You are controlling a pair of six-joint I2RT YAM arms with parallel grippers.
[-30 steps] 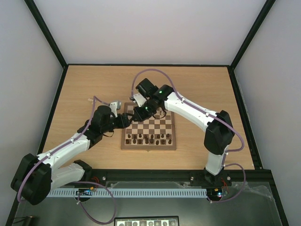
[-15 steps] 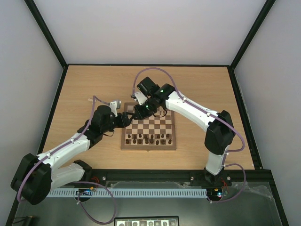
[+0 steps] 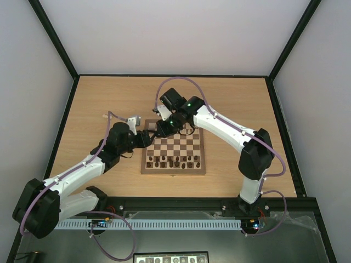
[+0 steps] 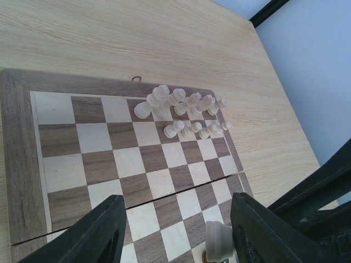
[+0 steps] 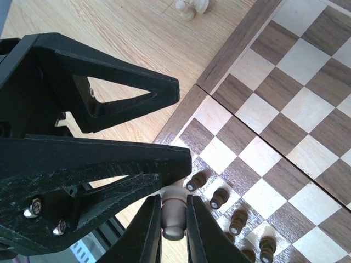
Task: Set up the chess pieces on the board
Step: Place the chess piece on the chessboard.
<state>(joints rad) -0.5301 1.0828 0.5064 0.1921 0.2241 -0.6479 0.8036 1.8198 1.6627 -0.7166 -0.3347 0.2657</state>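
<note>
the right gripper [image 5: 173,200] is clamped on a tiny pale cream chess piece [image 5: 174,220] over the left edge of the brown-checked board [image 3: 192,145] in the middle of the table [image 3: 93,104], the left gripper [image 4: 175,233] stands open close by, and more cream chessmen [image 4: 186,112] crowd one board corner.

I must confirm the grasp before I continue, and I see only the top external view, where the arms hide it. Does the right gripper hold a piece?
Observer: Yes, the right wrist view shows the right gripper shut on one pale chess piece.
Operator: And the other one?
Observer: The left gripper is open in its wrist view, a pale piece close to one finger.
Operator: Where are the rest?
Observer: Most other pale pieces stand grouped in two rows at one corner of the board.
</note>
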